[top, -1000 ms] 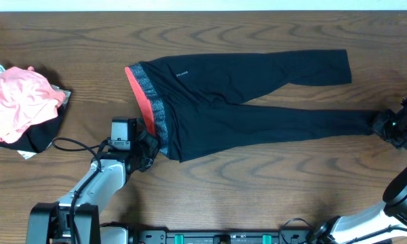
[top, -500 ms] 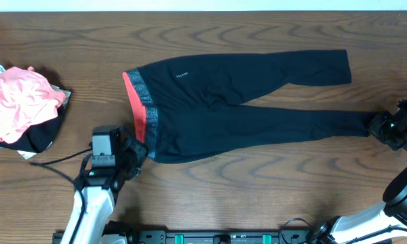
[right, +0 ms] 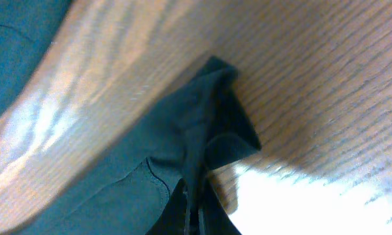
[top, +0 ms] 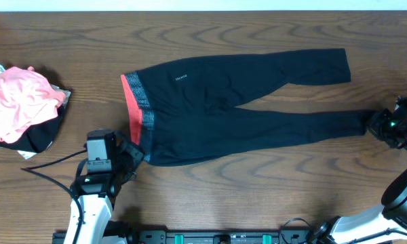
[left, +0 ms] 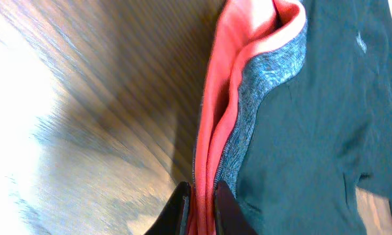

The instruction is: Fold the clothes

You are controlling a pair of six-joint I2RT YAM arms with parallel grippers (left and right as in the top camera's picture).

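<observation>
Leggings [top: 237, 102]: flat across the table [top: 258, 196] (waistband [top: 139, 112] towards its left edge).
Left gripper [left: 201, 203]: jaws pinching the waistband's near corner.
Right gripper [right: 195, 210]: jaws pinching a leg cuff [right: 209, 111].

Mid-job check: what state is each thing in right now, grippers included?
leggings: unfolded, spread flat, legs splayed apart.
left gripper: shut on the waistband's near corner.
right gripper: shut on the near leg's cuff.
pink garment: crumpled in a heap, untouched.

Your left arm [top: 88, 210] showed white links, a black boxy wrist [top: 100, 149] and a loose black cable [top: 51, 165]; your left gripper [left: 200, 196] was black-fingered.
</observation>
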